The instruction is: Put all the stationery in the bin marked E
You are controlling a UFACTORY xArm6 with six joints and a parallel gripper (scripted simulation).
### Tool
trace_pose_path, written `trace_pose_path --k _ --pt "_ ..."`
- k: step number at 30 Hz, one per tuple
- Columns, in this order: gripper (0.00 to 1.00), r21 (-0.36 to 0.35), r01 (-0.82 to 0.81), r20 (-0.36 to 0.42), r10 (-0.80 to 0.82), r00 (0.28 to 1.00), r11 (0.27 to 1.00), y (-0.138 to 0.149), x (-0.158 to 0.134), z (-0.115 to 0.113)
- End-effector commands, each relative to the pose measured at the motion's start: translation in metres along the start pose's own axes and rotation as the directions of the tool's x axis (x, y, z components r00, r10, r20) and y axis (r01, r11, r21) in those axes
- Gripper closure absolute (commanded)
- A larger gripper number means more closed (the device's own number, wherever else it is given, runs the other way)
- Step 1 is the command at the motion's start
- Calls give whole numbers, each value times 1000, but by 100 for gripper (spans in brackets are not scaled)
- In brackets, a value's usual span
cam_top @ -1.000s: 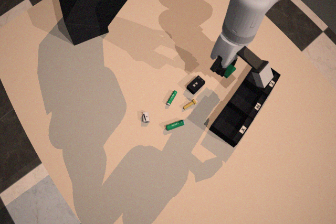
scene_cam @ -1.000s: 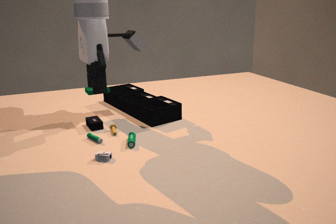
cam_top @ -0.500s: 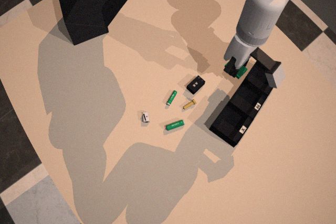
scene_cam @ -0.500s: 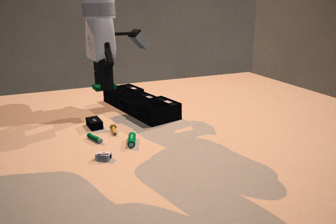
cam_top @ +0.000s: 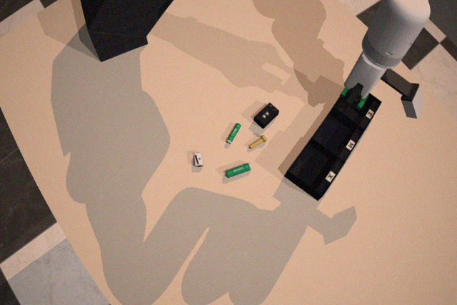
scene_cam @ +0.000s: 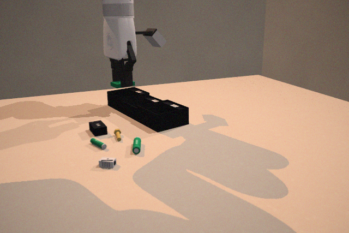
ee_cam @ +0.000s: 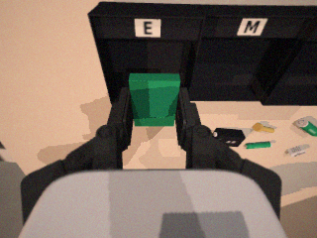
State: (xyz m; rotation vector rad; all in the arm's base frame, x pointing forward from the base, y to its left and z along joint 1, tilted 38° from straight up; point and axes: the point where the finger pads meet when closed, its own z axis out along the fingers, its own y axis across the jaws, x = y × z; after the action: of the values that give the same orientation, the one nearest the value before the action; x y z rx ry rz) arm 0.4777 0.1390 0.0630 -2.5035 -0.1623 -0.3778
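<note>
My gripper (ee_cam: 154,100) is shut on a green block, likely an eraser (ee_cam: 154,99), and holds it just above the near edge of the bin marked E (ee_cam: 149,55). The gripper also shows in the top view (cam_top: 353,96) and the exterior view (scene_cam: 122,79), with the green eraser (scene_cam: 119,84) over the end compartment of the black row of bins (cam_top: 333,146). A small grey pencil sharpener (cam_top: 198,158) lies on the table to the left.
Two green batteries (cam_top: 233,132) (cam_top: 237,170), a yellow bolt (cam_top: 257,142) and a black 9V battery (cam_top: 265,114) lie left of the bins. Bins M (cam_top: 350,143) and X (cam_top: 330,176) follow E in the row. A large black box (cam_top: 127,2) stands at the far left.
</note>
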Motion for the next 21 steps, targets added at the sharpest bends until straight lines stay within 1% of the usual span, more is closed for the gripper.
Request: trace_pose_path --k 1,16,21 --pt "100 -1 0 1 0 1000 1000 -8 14 0" --pt "100 -1 0 1 0 1000 1000 -6 12 0" --pt "100 -1 0 1 0 1000 1000 -6 12 10"
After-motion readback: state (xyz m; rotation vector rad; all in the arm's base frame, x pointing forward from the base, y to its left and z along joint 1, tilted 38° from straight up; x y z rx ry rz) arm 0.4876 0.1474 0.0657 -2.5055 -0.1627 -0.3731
